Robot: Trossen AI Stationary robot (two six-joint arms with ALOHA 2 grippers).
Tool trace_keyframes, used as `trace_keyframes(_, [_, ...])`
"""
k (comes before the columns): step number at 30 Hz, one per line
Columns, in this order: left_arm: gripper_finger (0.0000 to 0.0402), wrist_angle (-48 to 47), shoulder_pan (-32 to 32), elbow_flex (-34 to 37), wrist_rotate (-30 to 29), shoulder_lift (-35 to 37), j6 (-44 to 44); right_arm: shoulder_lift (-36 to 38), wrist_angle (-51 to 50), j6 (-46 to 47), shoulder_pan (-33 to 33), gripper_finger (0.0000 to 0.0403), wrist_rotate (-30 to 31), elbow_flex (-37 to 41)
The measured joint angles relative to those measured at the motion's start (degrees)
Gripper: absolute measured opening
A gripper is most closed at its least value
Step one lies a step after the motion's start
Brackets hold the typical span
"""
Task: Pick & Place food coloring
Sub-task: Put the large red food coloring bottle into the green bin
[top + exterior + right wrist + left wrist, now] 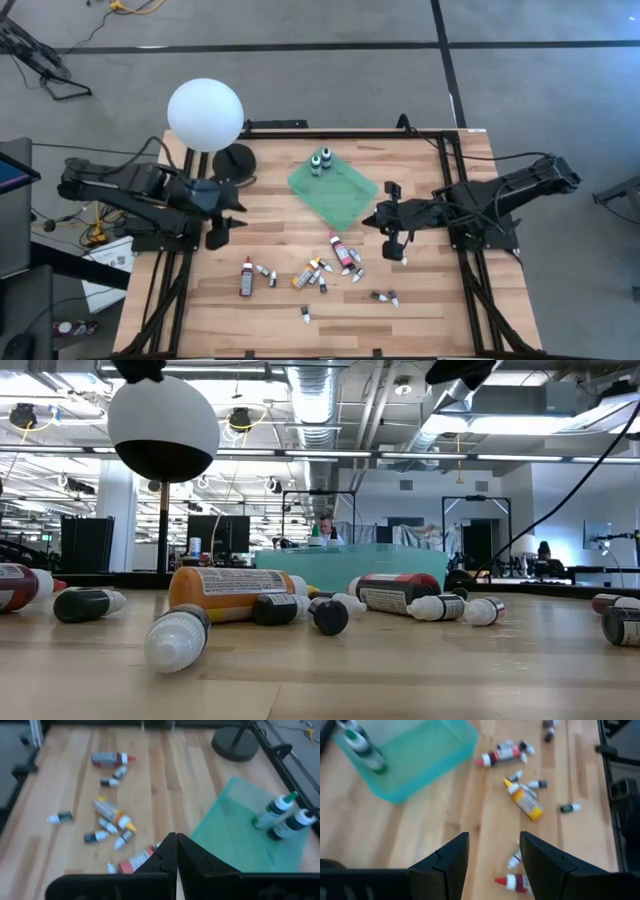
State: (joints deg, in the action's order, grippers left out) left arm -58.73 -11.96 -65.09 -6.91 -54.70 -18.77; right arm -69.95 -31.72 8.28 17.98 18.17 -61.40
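We've got a green-capped and a black-capped bottle upright in the green tray (345, 198) near the table's far edge. The rest of the food coloring (325, 272) lies scattered toward the near edge. Left gripper (222, 226): jaws apart w/ nothing between, prob. ready to grab. Right gripper (400, 240): clenched, empty.

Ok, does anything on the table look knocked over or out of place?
Only two bottles, one green-capped and one black-capped, stand upright in the green tray. The other food coloring bottles lie scattered on their sides across the wooden table, outside the tray. No spill shows.
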Motion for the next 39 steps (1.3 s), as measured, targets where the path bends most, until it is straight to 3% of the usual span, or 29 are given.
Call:
trace_keyframes(9, [0.0169, 3.57, -2.26, 10.80, 3.27, -0.04, -7.03, -9.37, 5.90, 1.54, 2.08, 0.0000, -0.24, 0.02])
trace_keyframes(17, [0.0169, 5.97, -5.29, 18.92, 3.71, -0.07, -35.82, -15.55, 6.35, 0.34, 1.39, 0.0000, -0.09, 0.01])
trace_keyframes(22, [0.0169, 6.65, -7.77, 20.54, 3.80, -1.18, -48.33, -15.71, 2.51, 1.93, 1.68, 0.0000, -0.03, 0.00])
trace_keyframes(29, [0.0169, 13.46, -11.32, 20.63, 4.10, -9.74, -57.41, -15.54, -2.63, 0.28, 5.00, 0.0000, 0.15, 0.01])
trace_keyframes(39, [0.0169, 22.93, -12.55, 20.63, 14.74, -25.07, -63.59, -15.54, -5.97, -2.20, 6.90, 0.0000, 0.04, 0.01])
